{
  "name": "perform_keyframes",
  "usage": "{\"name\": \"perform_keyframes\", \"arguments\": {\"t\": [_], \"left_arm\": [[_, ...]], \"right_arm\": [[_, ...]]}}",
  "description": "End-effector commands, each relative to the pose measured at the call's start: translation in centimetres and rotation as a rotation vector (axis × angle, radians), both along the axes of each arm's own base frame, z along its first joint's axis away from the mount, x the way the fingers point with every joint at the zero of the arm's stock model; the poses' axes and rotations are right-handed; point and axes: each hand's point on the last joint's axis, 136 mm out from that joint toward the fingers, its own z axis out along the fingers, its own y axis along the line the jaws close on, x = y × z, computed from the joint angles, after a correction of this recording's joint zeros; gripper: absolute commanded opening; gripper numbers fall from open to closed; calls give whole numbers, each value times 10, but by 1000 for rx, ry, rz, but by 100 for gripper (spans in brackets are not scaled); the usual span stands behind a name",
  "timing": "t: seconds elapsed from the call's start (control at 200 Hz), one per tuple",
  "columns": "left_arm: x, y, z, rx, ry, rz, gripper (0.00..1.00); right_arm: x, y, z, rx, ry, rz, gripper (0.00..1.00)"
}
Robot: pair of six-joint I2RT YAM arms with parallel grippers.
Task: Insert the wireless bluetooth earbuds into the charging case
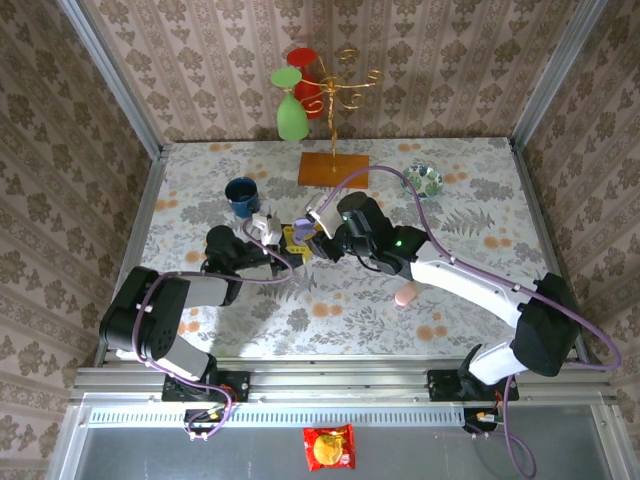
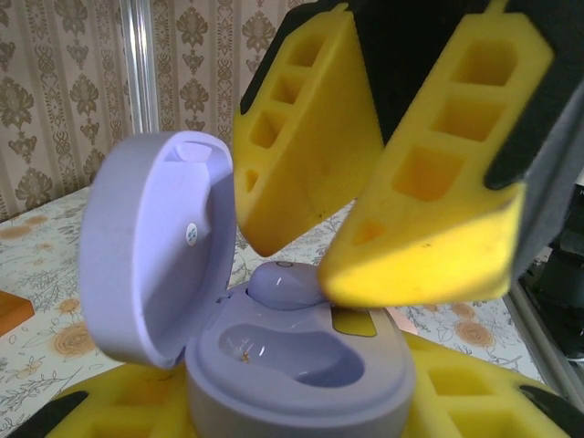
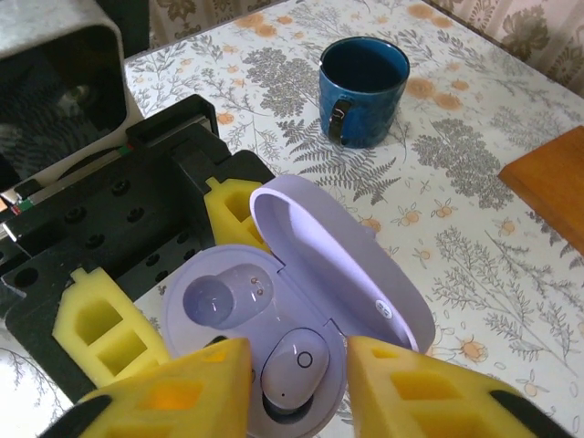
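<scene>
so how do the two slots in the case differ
The filled slot holds an earbud; the empty slot holds nothing. The filled slot lies between the open right gripper fingers; the empty slot lies off to one side. The filled slot shows a matte shell; the empty slot shows a glossy bottom with tiny contacts. Both are in one lilac case, lid open.

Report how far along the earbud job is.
Done: one lilac earbud sits in its well of the open charging case. In hand: the left gripper clamps the case, and the right gripper hangs over that earbud with its jaws apart. Left: the other well is empty, so a second earbud has to go in; I cannot spot that one.
</scene>
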Motion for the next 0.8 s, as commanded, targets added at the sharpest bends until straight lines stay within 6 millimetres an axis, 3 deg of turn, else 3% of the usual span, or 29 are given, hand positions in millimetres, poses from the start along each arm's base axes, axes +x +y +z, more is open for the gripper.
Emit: {"name": "perform_keyframes", "arguments": {"t": [0.0, 0.1, 0.12, 0.17, 0.36, 0.52, 0.585, 0.605, 0.675, 0.795], "left_arm": [[3, 3, 16, -25, -53, 7, 41], [6, 6, 17, -26, -55, 24, 41], [6, 6, 16, -26, -54, 27, 41], [7, 7, 17, -27, -55, 32, 41], [15, 13, 24, -35, -89, 89, 41], [26, 24, 36, -54, -113, 163, 41], [29, 28, 41, -64, -125, 192, 41], [29, 29, 43, -66, -129, 201, 41], [32, 33, 48, -77, -138, 236, 41], [32, 41, 55, -90, -153, 275, 41]], "right_arm": [[-4, 4, 24, 74, -25, 4, 41], [-3, -2, 31, 136, -38, -16, 45], [-6, -6, 44, 173, -57, -20, 46], [-5, -12, 50, 230, -56, -33, 46], [16, -46, 45, 405, 5, -174, 48], [52, -83, 4, 420, 123, -425, 47], [61, -87, -12, 395, 165, -471, 47], [65, -85, -26, 373, 195, -483, 47], [74, -79, -46, 337, 258, -502, 47], [86, -46, -70, 314, 392, -429, 48]]}}
